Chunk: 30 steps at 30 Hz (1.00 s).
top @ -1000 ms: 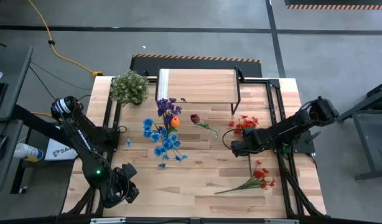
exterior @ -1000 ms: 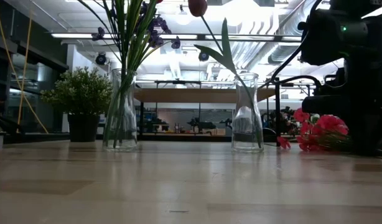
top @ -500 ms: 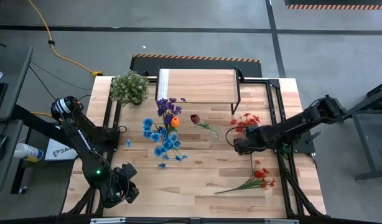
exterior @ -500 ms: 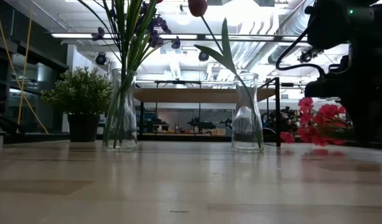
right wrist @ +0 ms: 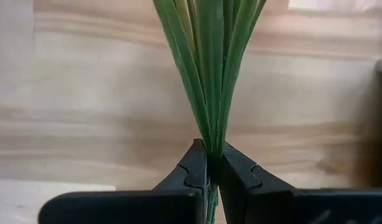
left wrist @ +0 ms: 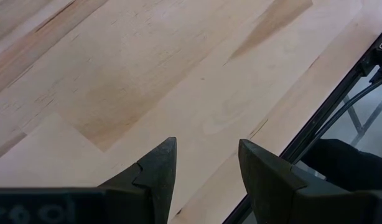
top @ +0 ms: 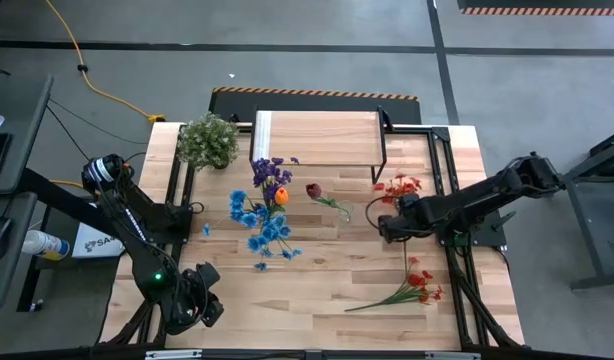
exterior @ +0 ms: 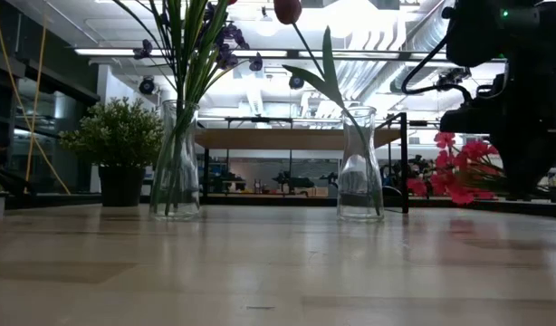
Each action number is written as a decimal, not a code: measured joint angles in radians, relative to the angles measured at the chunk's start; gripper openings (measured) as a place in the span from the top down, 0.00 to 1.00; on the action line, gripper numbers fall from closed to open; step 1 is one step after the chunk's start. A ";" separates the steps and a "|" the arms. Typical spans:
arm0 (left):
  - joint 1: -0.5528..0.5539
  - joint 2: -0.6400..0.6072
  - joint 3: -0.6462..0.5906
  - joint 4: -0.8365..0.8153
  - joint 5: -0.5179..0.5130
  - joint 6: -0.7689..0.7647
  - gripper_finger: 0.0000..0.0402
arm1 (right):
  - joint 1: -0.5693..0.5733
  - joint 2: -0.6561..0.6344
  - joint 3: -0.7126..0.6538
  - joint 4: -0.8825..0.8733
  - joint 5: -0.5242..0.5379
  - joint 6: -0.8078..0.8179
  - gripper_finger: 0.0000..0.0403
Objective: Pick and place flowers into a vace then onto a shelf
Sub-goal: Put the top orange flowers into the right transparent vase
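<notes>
My right gripper [top: 386,231] is shut on a bunch of red flowers [top: 397,187], whose blooms [exterior: 459,167] hang above the tabletop. A second red bunch [top: 417,283] lies flat on the table nearer the front edge. One glass vase [exterior: 177,158] holds blue, purple and orange flowers [top: 264,205]. A second vase [exterior: 359,163] holds one dark maroon flower [top: 314,189]. The shelf [top: 317,137] stands at the far edge. My left gripper [left wrist: 206,174] waits open over bare wood at the near left corner. My right gripper pinches the red bunch's green stems [right wrist: 211,146] between its two fingers, several stems together. The fingers come from above, pointing steeply down and lying across the stems. The bunch is lifted clear of the table, its blooms toward the far edge.
A bushy potted plant [top: 207,140] stands at the far left beside the shelf. Black frame rails [top: 442,180] run along the table's right side under my right arm. Bare wood lies in the near middle of the table [top: 307,290].
My right gripper has gone up and a little toward the far edge, still shut on the red bunch. The blooms, which lay on the table a second ago, now hang clear above it.
</notes>
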<state>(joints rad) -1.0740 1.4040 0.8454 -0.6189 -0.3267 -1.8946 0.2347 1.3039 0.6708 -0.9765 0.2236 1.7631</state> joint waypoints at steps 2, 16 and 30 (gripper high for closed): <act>0.000 0.000 0.000 0.001 0.000 0.000 0.48 | -0.016 -0.012 0.000 -0.009 0.011 -0.009 0.96; 0.000 0.000 0.000 0.006 0.000 0.000 0.48 | -0.066 -0.149 0.000 -0.157 0.032 -0.021 0.96; 0.000 0.000 0.000 0.011 0.000 0.000 0.48 | -0.107 -0.304 0.001 -0.168 0.091 -0.055 0.96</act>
<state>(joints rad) -1.0740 1.4040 0.8452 -0.6077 -0.3267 -1.8950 0.1280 0.9999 0.6720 -1.1448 0.3144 1.7079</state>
